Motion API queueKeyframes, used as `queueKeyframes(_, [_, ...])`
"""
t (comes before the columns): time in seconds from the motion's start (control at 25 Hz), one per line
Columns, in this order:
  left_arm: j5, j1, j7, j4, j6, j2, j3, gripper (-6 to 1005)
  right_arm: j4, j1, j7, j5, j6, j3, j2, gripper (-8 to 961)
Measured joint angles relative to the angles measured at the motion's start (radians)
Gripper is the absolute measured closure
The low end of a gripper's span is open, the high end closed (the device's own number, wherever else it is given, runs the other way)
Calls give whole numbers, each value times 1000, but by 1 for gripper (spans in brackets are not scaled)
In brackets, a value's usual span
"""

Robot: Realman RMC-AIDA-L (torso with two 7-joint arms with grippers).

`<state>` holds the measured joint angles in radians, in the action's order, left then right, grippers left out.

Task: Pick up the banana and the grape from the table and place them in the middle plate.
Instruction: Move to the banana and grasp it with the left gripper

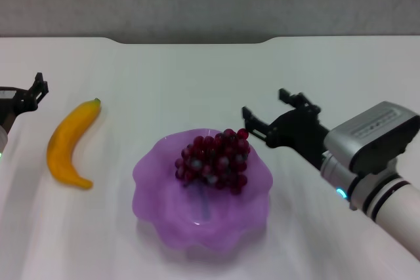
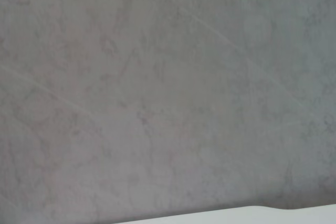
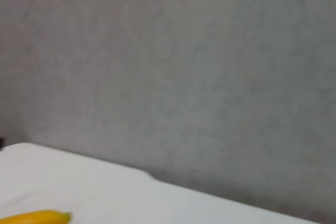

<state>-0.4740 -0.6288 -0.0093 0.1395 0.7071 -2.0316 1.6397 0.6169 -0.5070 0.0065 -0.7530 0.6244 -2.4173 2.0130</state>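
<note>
The purple scalloped plate [image 1: 164, 181] sits at the middle front of the white table [image 1: 197, 77]. The dark red grape bunch [image 1: 213, 160] lies in the plate's far half. The yellow banana [image 1: 69, 141] lies on the table to the left of the plate, stem tip pointing away; its end also shows in the right wrist view [image 3: 37, 217]. My right gripper [image 1: 269, 115] is open and empty, just right of the grapes and above the plate's right rim. My left gripper [image 1: 33, 93] is at the far left edge, left of the banana.
The table's far edge [image 1: 197, 39] runs across the back with a grey wall behind it. The left wrist view shows mostly the grey wall and a strip of the table edge [image 2: 252, 214].
</note>
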Motion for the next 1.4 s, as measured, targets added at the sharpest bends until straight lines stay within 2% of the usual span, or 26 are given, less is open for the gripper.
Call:
queueKeyframes(0.52, [0,0,0,3,0,1,0,108,-127,14,-12,-9,68,173,0,70])
queueKeyframes(0.8, [0,-3,0,3,0,1,0,108,-196,38,-9,-12,184,299,2,70])
queueKeyframes(1.16, [-2,-5,0,3,3,-1,0,108,-217,56,1,-125,250,326,4,69])
queueKeyframes(1.4, [0,-10,24,34,-62,-1,0,108,-235,58,14,-143,243,325,3,69])
